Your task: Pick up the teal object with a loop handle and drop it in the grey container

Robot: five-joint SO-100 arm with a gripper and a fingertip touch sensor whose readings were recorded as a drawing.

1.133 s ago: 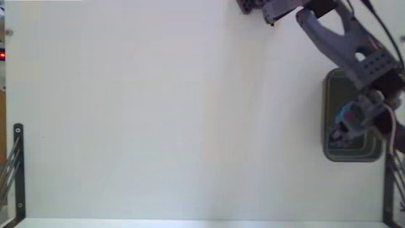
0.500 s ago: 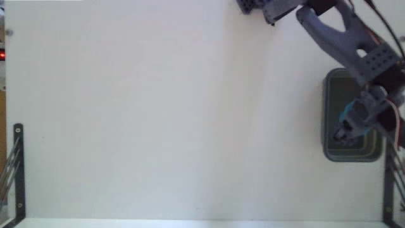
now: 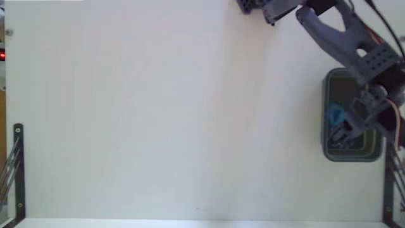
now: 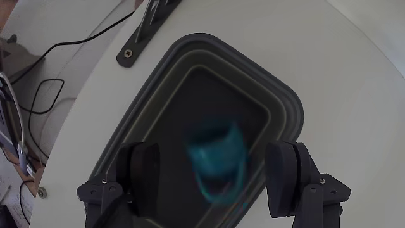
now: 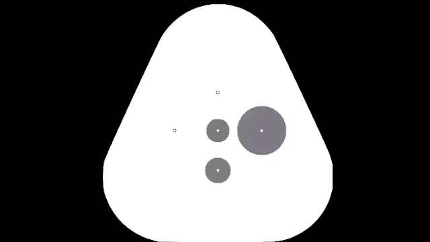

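Teal object with a loop handle (image 4: 217, 158) was motion-blurred in the wrist view, sitting between the two gripper fingers with clear gaps on both sides, so nothing was touching it. Can't say from the blur whether it was in the air or resting on the bin floor. Gripper (image 4: 215, 174) was spread wide, holding nothing, directly above the grey container (image 4: 281, 104). Fixed view agreed: teal object (image 3: 335, 114) showed against the dark inside of the grey container (image 3: 329, 152), close to its left wall, just left of the gripper (image 3: 352, 130). Container sat at the right edge of the white table (image 3: 158, 114), with the arm (image 3: 342, 38) reaching in from the top right. Black metal brackets (image 3: 18, 168) stood at the table's lower corners.
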